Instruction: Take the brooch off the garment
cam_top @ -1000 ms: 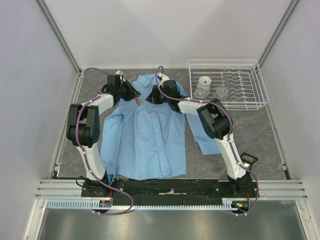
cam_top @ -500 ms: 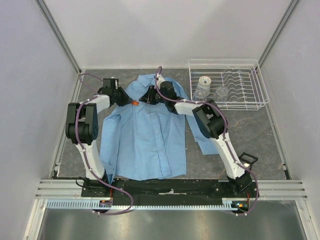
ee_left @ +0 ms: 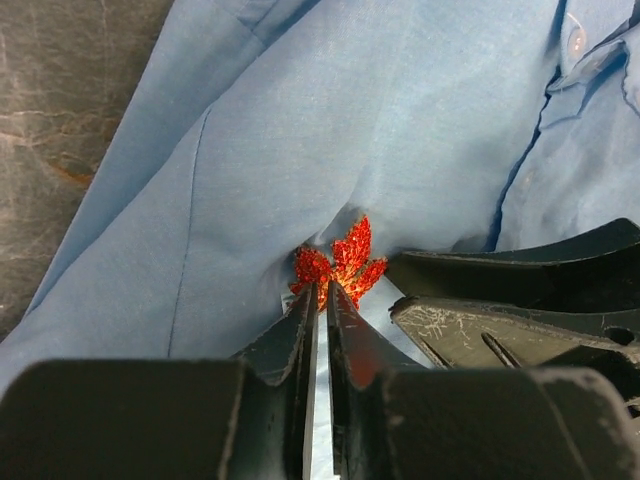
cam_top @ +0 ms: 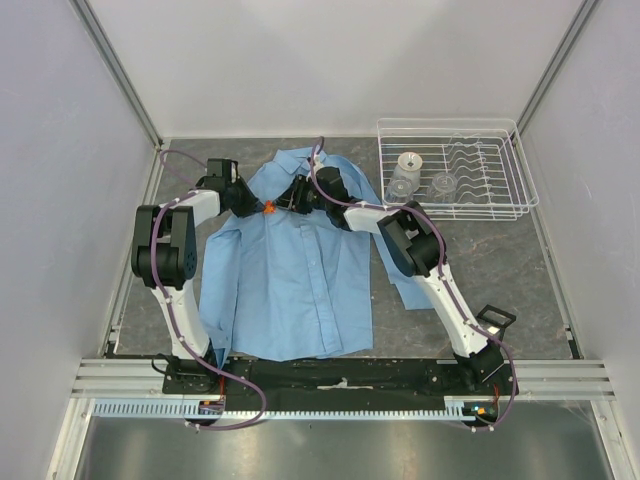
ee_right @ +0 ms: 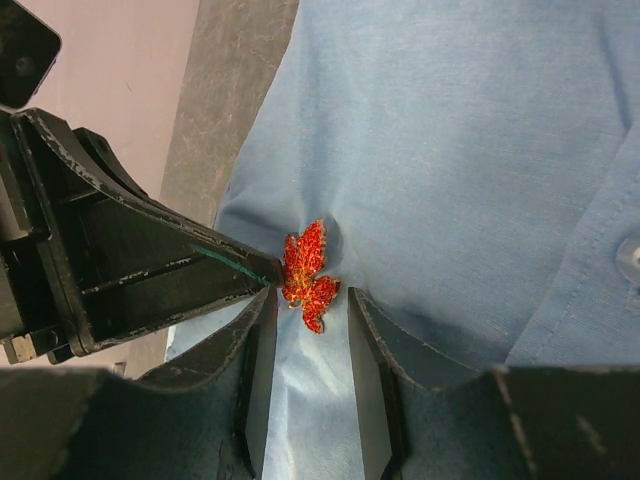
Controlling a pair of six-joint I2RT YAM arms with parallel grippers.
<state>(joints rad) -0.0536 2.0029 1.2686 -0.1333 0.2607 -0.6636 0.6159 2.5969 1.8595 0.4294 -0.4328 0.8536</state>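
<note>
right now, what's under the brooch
Blue cloth of the shirt, puckered around the brooch. How it fastens is hidden behind it. The left gripper pinches its lower edge.

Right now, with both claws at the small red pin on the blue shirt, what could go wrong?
1. The left claw seems to pinch only the lower edge of the red glittery leaf-shaped brooch, so it may slip off when pulled.
2. The light blue button-up shirt puckers around the brooch. Pulling may lift or tear the cloth unless the open right claw, straddling the brooch, holds it down.
</note>
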